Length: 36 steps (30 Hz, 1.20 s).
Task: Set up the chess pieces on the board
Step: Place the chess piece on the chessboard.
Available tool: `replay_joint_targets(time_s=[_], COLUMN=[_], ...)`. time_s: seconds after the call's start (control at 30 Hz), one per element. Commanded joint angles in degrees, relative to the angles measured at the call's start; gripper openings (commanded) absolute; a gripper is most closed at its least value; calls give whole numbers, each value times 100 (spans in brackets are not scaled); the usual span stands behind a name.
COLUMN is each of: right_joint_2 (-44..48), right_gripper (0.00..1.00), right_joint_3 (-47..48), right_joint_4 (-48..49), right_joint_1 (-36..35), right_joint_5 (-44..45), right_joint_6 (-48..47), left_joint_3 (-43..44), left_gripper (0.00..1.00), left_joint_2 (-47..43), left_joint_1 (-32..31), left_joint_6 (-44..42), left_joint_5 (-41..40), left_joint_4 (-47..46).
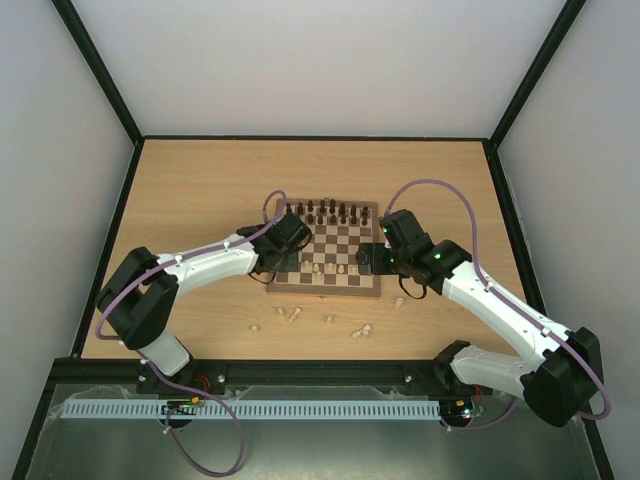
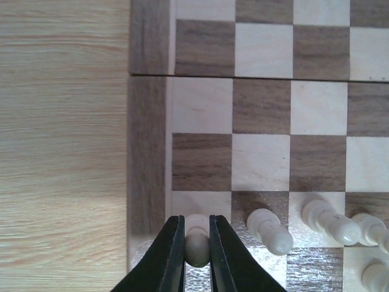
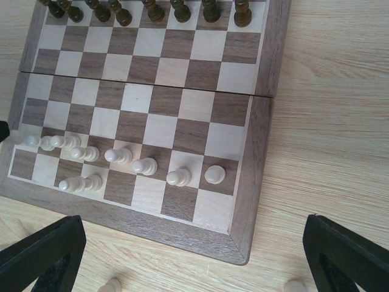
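The board [image 1: 325, 290] lies mid-table, with dark brown pieces [image 1: 330, 212] along its far rows. My left gripper [image 2: 196, 228] is shut on a cream pawn [image 2: 197, 248] over the leftmost light square of the near pawn row; I cannot tell whether its base touches the square. More cream pawns [image 2: 270, 231] stand to its right and also show in the right wrist view [image 3: 179, 177]. My right gripper [image 3: 194, 255] is wide open and empty above the board's near right corner [image 3: 243, 207]. Its fingers [image 3: 42, 255] frame that corner.
Several loose cream pieces [image 1: 293, 314] lie on the table in front of the board, among them a pair [image 1: 362, 330] and one near the right corner [image 1: 398, 301]. Two show below the board in the right wrist view [image 3: 112, 285]. Black frame rails edge the table [image 1: 120, 230].
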State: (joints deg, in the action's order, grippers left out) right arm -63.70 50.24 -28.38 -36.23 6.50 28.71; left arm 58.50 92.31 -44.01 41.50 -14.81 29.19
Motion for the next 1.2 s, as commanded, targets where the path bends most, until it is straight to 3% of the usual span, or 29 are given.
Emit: replay_joint_targets(time_s=[0.0,0.27,0.97,1.17], right_joint_2=[77,68,68,77], right_gripper=[99,99,99,99], right_joint_3=[-57,-65,-89,-91], right_joint_4=[-114,-101,-79,-87], right_joint_1=[24,24,21,17], right_joint_5=[46,7,-32,-29], right_joint_6=[-23,-23,-23,-23], left_joint_3=[212,164,64,84], left_gripper=[4,10,14,29], left_joint_2=[124,185,293,268], left_joint_1=[-93,-125,-134,-138], left_joint_6=[-80,-36,23,27], left_joint_5=[91,93,-101,-119], left_joint_4=[-18,-54,25,24])
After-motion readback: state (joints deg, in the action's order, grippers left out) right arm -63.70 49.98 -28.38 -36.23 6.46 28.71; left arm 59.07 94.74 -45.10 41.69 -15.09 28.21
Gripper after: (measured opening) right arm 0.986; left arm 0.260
